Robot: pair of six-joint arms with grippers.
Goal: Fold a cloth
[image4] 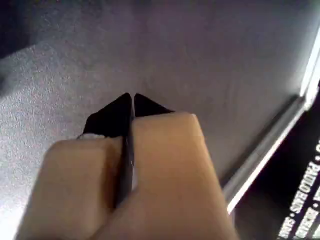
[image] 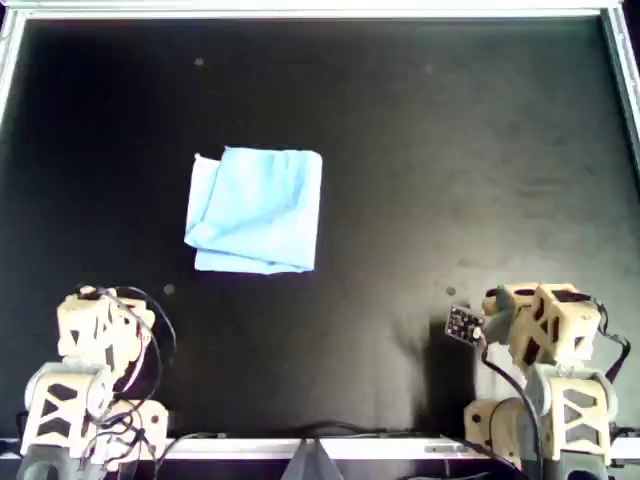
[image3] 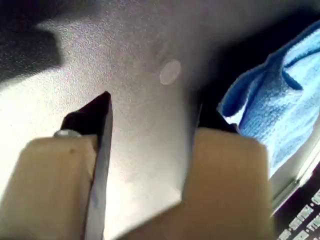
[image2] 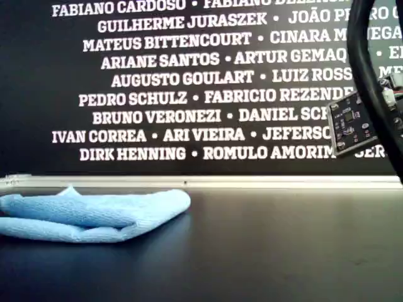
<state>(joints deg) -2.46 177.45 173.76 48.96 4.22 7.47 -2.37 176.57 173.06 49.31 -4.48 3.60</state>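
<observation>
The light blue cloth (image: 256,209) lies folded into a rough rectangle on the black table, left of centre in the overhead view, and low at the exterior view's left (image2: 88,215). My left gripper (image3: 155,112) is open with bare table between its fingers; the cloth (image3: 272,107) lies just beyond one finger, apart from it. That arm (image: 95,340) sits near the overhead view's bottom left. My right gripper (image4: 132,100) is shut on nothing above bare table; its arm (image: 545,325) is at the overhead view's bottom right.
A raised pale rim (image: 320,10) borders the black table (image: 450,150). A wall of white names (image2: 189,82) stands behind the table. A small circuit board (image2: 352,123) and a black cable hang at the exterior view's right.
</observation>
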